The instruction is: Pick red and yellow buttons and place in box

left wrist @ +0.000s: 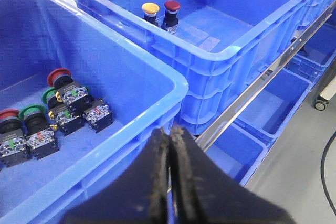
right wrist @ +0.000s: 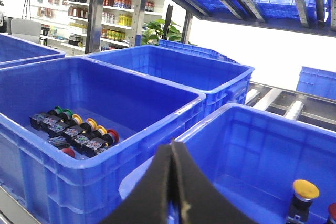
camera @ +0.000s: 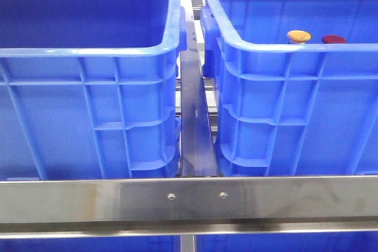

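Both end effectors, left (left wrist: 170, 174) and right (right wrist: 173, 182), show their fingers pressed together, holding nothing. Beyond the steel rail (camera: 189, 200), the yellow button (camera: 299, 36) and red button (camera: 333, 39) stand side by side inside the right-hand box (camera: 295, 110).

A brushed stainless-steel rail (camera: 189, 199) with two screws crosses the foreground. Beyond it, metal store shelving stocked with bottles (right wrist: 113, 9), a leafy green potted plant (right wrist: 160, 30) and a brightly lit white wall (right wrist: 273, 51) stand above pale grey floor (left wrist: 299, 171).
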Robot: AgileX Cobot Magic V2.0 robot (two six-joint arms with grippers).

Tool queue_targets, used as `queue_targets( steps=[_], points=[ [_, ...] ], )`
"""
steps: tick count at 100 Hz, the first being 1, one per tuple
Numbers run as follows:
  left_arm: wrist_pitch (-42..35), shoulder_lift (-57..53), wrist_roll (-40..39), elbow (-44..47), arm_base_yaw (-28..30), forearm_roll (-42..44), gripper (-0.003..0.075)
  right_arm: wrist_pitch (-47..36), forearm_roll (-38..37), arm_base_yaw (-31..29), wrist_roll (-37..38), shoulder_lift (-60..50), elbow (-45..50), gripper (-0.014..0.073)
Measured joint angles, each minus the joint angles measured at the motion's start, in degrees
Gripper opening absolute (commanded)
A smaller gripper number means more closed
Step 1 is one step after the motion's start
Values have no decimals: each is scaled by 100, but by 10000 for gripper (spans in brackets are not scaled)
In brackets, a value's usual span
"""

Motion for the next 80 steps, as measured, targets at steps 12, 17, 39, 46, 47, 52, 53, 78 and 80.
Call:
queue_targets(
  steps=[12, 17, 39, 46, 47, 52, 53, 78, 80],
  points=[
    [0, 0, 0, 13, 0, 0, -20, 0, 0, 0, 0, 0, 0, -69],
    [0, 0, 0, 27, 0, 0, -20, 0, 0, 0, 0, 0, 0, -69],
    [-2, 0, 0, 32, 0, 0, -20, 0, 0, 0, 0, 0, 0, -69],
    [-2, 0, 0, 32, 0, 0, -20, 0, 0, 0, 0, 0, 0, -69],
    [-2, 0, 0, 32, 0, 0, -20, 0, 0, 0, 0, 0, 0, -69],
    [-2, 0, 0, 32, 0, 0, -20, 0, 0, 0, 0, 0, 0, -69],
    [-2, 0, 0, 32, 0, 0, -20, 0, 0, 0, 0, 0, 0, -69],
    [-246, 0, 6, 55, 11, 101, -20, 0, 0, 0, 0, 0, 0, -69],
    [-313, -17, 6, 55, 24, 157, -20, 0, 0, 0, 0, 0, 0, -69]
  ],
)
